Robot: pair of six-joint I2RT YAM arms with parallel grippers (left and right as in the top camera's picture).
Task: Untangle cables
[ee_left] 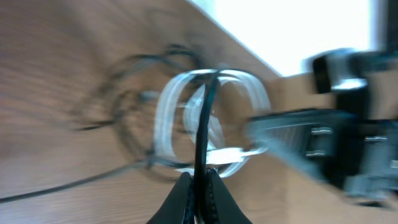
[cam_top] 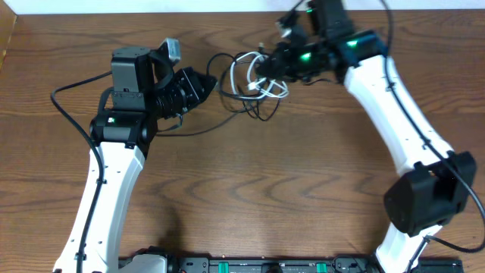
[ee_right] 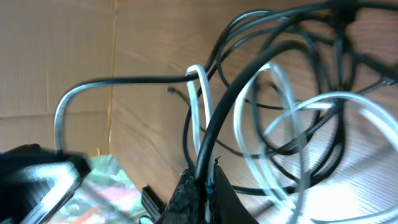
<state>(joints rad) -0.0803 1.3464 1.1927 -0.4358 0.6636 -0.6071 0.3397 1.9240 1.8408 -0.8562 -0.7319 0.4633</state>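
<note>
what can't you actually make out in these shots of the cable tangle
- Overhead: which strands the right claw pinches; the cable tangle is too small and the claw covers it.
- Left wrist: how the white cable loops cross; motion blur smears them.
- Right wrist: where the black cables end; the top and right edges cut them off.

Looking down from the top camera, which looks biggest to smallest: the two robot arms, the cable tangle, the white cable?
1. Left arm and right arm: about alike, so no ranking between them.
2. Cable tangle.
3. White cable, just one part of the tangle.
</note>
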